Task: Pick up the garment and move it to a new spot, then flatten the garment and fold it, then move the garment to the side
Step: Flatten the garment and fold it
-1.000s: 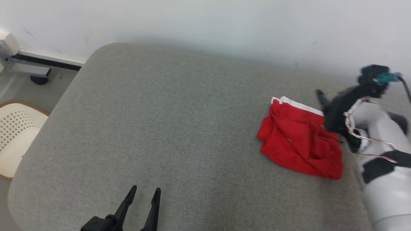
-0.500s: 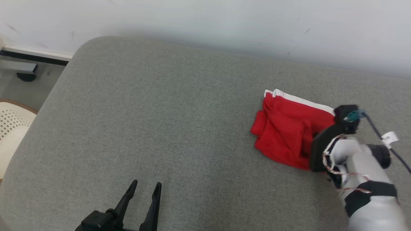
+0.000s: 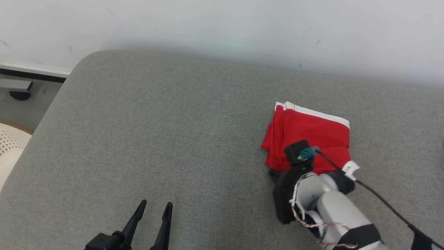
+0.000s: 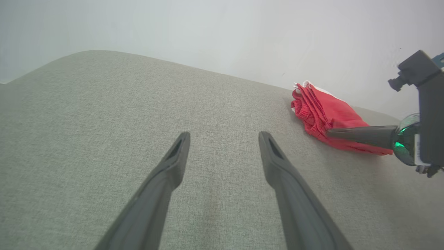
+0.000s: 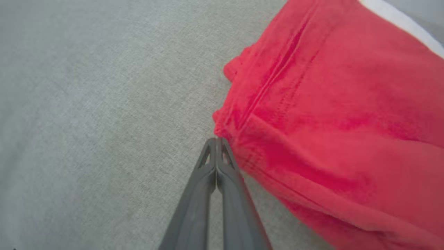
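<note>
Right gripper (image 5: 216,139) fingers together, tips touching red garment (image 5: 329,114) at its near-left edge. Left gripper (image 4: 224,134) apart, over grey cushion (image 3: 173,121).

The left gripper (image 3: 156,203) sits low at the near left, its two dark fingers spread apart and pointing away from the robot. The right arm reaches in from the near right, its pale forearm (image 3: 334,208) angled toward the far left with the wrist tipped down. The right gripper (image 5: 217,139) has its fingers pressed together, the tips meeting.
</note>
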Robot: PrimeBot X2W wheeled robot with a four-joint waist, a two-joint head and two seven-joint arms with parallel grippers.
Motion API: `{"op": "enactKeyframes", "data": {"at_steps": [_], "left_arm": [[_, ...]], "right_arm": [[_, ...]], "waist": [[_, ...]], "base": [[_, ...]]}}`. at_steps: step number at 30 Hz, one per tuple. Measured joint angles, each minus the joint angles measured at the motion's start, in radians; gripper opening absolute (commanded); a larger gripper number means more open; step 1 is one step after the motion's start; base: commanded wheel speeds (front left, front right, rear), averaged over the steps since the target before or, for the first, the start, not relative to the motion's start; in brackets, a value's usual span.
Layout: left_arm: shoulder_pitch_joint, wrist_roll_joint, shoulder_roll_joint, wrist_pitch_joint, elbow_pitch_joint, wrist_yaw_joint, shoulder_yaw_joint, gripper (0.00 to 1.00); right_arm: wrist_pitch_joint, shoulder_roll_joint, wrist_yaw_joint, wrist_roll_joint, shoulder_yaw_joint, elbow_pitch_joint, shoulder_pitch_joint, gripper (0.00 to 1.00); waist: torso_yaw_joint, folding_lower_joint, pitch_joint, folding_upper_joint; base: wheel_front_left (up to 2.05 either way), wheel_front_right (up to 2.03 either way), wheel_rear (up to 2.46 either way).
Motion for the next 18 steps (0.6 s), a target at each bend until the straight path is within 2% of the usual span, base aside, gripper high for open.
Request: {"op": "enactKeyframes", "data": {"at_steps": [4,9,13,18], "left_arm": [[0.0,0.0,0.0,0.0,0.0,0.0,-0.004,1.0],[0.0,-0.003,0.0,0.0,0.002,0.0,-0.007,1.0],[0.001,-0.005,0.003,0.0,0.003,0.003,-0.008,1.0],[0.017,-0.009,0.006,0.0,-0.001,0.008,-0.01,1.0]], "right_arm": [[0.028,0.011,0.0,0.076,0.087,-0.066,0.028,0.0],[0.022,0.002,0.0,0.108,0.092,-0.128,0.025,0.0],[0.01,-0.033,0.0,0.089,0.018,-0.167,0.025,0.0],[-0.009,-0.075,0.0,-0.022,-0.15,-0.172,0.05,0.0]], "waist": [[-0.006,0.0,-0.004,0.0001],[-0.008,0.0,-0.011,0.0001],[-0.008,0.0,-0.023,0.0],[-0.003,0.0,-0.032,0.0]], "base": [[0.0,0.0,0.0],[0.0,0.0,0.0],[0.0,0.0,0.0],[0.0,0.0,0.0]]}}
